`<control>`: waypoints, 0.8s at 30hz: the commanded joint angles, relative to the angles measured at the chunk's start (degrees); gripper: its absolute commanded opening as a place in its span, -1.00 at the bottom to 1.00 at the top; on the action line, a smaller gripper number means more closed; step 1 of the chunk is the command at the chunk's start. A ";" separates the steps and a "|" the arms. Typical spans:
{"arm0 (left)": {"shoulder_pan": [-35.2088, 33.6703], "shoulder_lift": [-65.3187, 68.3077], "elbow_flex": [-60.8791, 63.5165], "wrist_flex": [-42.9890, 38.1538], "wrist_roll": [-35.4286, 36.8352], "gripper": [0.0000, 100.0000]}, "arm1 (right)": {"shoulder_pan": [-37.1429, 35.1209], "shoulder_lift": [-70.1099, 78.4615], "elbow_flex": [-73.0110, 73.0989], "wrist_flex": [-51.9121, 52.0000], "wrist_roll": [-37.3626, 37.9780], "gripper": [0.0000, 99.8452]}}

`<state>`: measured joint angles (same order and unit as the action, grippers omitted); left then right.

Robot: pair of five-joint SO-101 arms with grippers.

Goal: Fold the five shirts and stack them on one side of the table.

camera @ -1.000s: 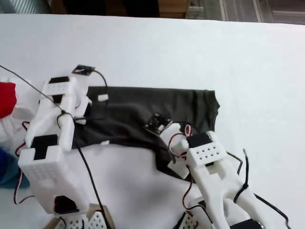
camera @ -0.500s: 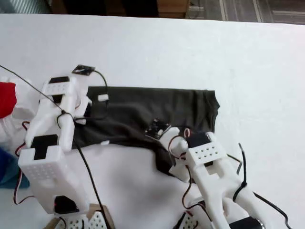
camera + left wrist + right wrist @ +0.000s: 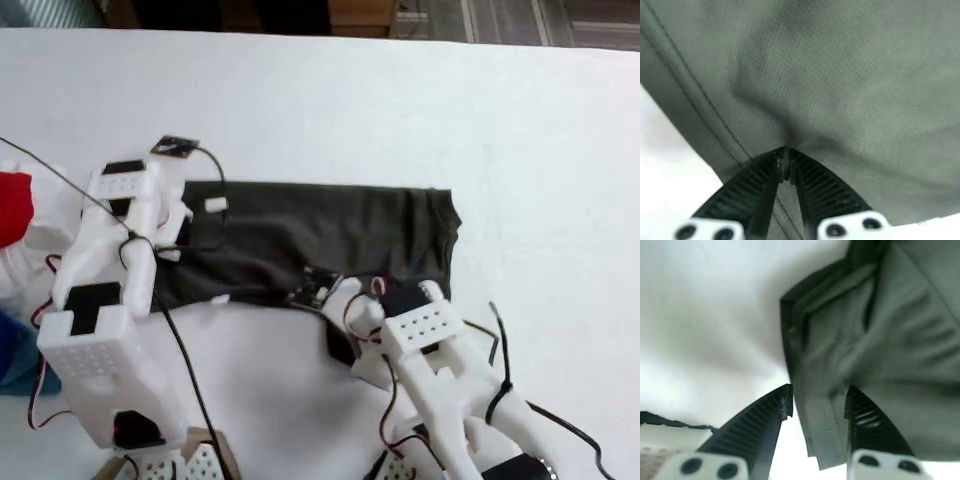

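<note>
LEFT GRIPPER CLAMPED, RIGHT AGAPE: The left gripper (image 3: 785, 167) is seen pinched tight on a fold of the dark grey shirt (image 3: 330, 230), at the garment's 9 o'clock end. The right gripper (image 3: 817, 402) is held partly open, its jaws set astride the shirt's stitched 6 o'clock edge. The shirt is spread as a long, creased band across the middle of the white table (image 3: 300, 100). A red garment (image 3: 12, 205) and a blue garment (image 3: 10, 350) are bunched between the table's 8 and 9 o'clock.

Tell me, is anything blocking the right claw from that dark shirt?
Nothing visible does. The right gripper is open, and the edge of the dark shirt lies between its fingers.
</note>
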<state>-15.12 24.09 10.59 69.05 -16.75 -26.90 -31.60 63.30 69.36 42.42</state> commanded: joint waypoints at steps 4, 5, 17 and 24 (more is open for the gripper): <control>0.18 0.97 -1.27 0.00 -0.35 -0.95 | -1.19 -0.75 2.99 -4.18 0.53 -0.65; 0.18 0.97 -1.27 0.00 -0.35 -0.95 | -1.19 -0.75 3.69 -5.14 0.53 -0.65; 0.18 0.97 -1.27 0.00 -0.35 -0.95 | 3.82 8.22 3.16 -10.51 1.58 -0.65; 0.18 0.97 -1.27 0.00 -0.35 -0.95 | 3.91 14.99 -0.44 -8.84 4.66 -0.92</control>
<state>-15.12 24.09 10.59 69.05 -16.75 -23.82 -19.38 63.21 60.66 46.46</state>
